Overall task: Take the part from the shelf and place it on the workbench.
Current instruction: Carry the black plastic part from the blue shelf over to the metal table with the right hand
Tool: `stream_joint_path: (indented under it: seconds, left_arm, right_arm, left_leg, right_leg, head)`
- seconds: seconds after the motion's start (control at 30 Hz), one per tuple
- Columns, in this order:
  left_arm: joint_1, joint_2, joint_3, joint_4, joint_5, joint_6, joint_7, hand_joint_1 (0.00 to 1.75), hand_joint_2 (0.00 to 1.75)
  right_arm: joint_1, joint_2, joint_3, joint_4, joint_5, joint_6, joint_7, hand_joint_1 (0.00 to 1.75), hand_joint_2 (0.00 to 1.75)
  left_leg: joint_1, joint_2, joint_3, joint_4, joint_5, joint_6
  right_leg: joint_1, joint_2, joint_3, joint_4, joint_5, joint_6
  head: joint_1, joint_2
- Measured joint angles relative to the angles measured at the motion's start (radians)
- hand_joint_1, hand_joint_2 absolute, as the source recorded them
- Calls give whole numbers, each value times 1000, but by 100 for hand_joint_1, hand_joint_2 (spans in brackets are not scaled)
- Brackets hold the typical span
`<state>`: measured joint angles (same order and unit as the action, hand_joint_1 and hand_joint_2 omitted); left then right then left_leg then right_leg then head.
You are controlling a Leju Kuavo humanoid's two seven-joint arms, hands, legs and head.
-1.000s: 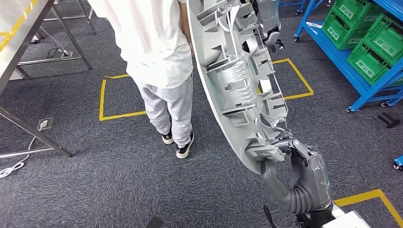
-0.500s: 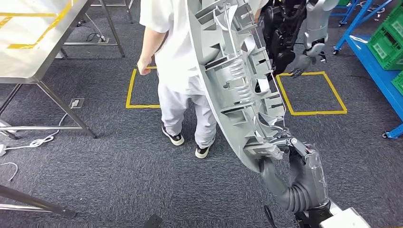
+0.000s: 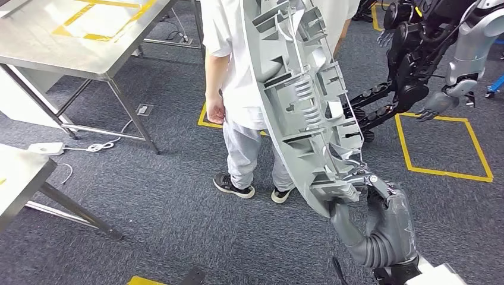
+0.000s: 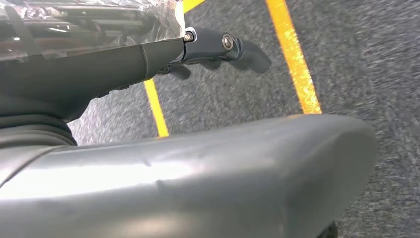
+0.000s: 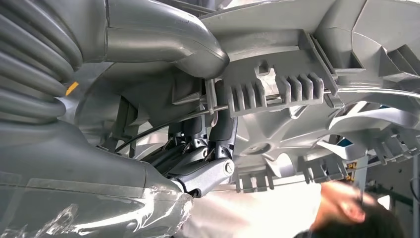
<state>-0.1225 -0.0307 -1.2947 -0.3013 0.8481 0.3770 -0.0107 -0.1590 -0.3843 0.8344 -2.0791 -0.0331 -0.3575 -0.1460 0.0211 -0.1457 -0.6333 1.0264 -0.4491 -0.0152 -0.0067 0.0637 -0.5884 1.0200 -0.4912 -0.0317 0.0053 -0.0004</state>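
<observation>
Grey ribbed plastic makes up the part (image 3: pixel 303 101), a long curved panel with moulded ribs and clips, held upright in front of the robot above the dark carpet (image 3: pixel 178 219). The right hand (image 3: pixel 371 217) grips its lower end, thumb on one side and dark fingers (image 5: pixel 208 148) hooked over a ribbed edge on the other, clamped tight on the panel. The top of the part is cut off by the frame edge.

The left hand (image 4: pixel 148 99) hangs over the carpet and a yellow floor line (image 4: pixel 297 64); its fingers (image 4: pixel 225 47) reach out straight with nothing between them and the broad thumb.

One person (image 3: pixel 243 71) in a white shirt and grey trousers stands just behind the part, partly hidden by it, head out of frame. One second robot (image 3: pixel 434 53), black and silver, stands to the right by a yellow floor square (image 3: pixel 443 145). Two steel tables show on the left: one workbench (image 3: pixel 77 41) with yellow tape on top, and the corner of a nearer table (image 3: pixel 18 178), mostly cut off.
</observation>
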Motion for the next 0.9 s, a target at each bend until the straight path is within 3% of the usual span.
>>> stream_joint_path:
  seconds: [0.07,0.1,0.13,0.2,0.23,0.3,0.37,0.4,0.43,0.5,0.57,0.63,0.7,0.73,0.77,0.83,0.9]
  left_arm:
    - [2,0,0,0,0,1,0,0,175]
    - [1,0,0,0,0,1,0,0,175]
    - [-1,1,0,0,0,1,0,0,175]
    - [-1,1,0,0,0,1,0,0,175]
    - [0,1,0,0,0,1,0,0,175]
    - [2,2,0,0,0,1,0,0,175]
    - [-1,4,0,0,0,1,0,0,175]
    - [-2,4,0,0,0,1,-1,0,175]
    - [-1,5,0,0,0,1,-1,0,175]
    - [3,6,0,0,-1,2,-1,0,175]
    - [4,7,0,0,-1,5,-2,0,175]
    - [3,7,0,0,-1,8,-5,0,175]
    - [2,7,0,0,-2,9,-6,0,175]
    - [2,7,0,0,-2,8,-5,0,175]
    - [1,7,0,0,-4,8,-3,0,175]
    - [-1,6,0,-1,-7,8,-1,0,175]
    - [-4,6,0,-2,-10,7,0,0,175]
  right_arm:
    - [1,0,-1,0,0,0,1,175,175]
    - [2,0,-1,0,0,0,1,175,175]
    - [3,0,-1,0,0,0,1,175,175]
    - [4,0,-1,0,0,0,1,175,175]
    - [4,0,0,0,0,0,1,175,175]
    - [5,0,0,0,0,0,2,175,175]
    - [6,0,0,0,0,0,2,175,175]
    - [6,0,-1,0,0,0,2,175,175]
    - [7,0,-1,0,1,0,2,175,175]
    - [8,0,-1,0,6,-2,1,175,175]
    - [11,0,-3,-2,13,-4,1,175,175]
    - [17,-1,-5,-3,19,-6,1,175,175]
    - [21,-1,-6,-3,22,-7,1,175,175]
    - [22,-1,-6,-3,23,-8,1,175,175]
    - [22,-1,-6,-3,23,-7,1,175,175]
    - [22,-1,-7,-3,23,-7,2,175,175]
    - [23,-2,-7,-4,23,-7,2,175,175]
  left_leg:
    - [-5,54,-21,46,-30,-7]
    - [-6,91,-44,98,-59,-9]
    - [-6,114,-72,161,-90,-13]
    - [-4,130,-110,250,-120,-19]
    - [-4,134,-105,247,-109,-21]
    - [-5,155,-44,138,-53,-19]
    - [-15,198,18,29,-22,-8]
    - [-20,211,30,5,-20,-1]
    - [-24,210,31,0,-23,6]
    - [-22,187,30,-5,-18,17]
    - [-15,166,32,-12,-14,27]
    - [-12,142,32,-13,-11,33]
    - [-13,116,32,-13,-10,34]
    - [-13,102,33,-12,-10,33]
    - [-13,88,33,-12,-10,33]
    - [-13,60,33,-9,-10,30]
    - [-11,35,27,-7,-8,19]
  right_leg:
    - [-1,-30,12,-16,7,-10]
    - [0,-46,17,-20,8,-13]
    - [1,-61,18,-21,6,-16]
    - [3,-92,19,-18,2,-17]
    - [3,-106,19,-16,0,-16]
    - [3,-132,21,-10,-7,-11]
    - [8,-154,21,-2,-15,-3]
    - [10,-163,21,0,-18,2]
    - [12,-173,22,1,-20,6]
    - [9,-182,26,2,-26,16]
    - [4,-140,11,45,-58,25]
    - [0,-84,-46,164,-117,29]
    - [-1,-70,-105,272,-148,30]
    - [-1,-69,-114,280,-136,29]
    - [-1,-65,-105,248,-106,27]
    - [-4,-28,-51,119,-33,22]
    - [-7,10,-11,26,0,19]
  head:
    - [-4,0]
    - [-7,0]
    - [-10,0]
    - [-11,0]
    - [-12,0]
    - [-13,0]
    - [-15,0]
    - [-15,0]
    - [-15,0]
    - [-15,0]
    - [-10,0]
    - [-3,0]
    - [0,0]
    - [0,0]
    - [0,0]
    - [1,0]
    - [1,0]
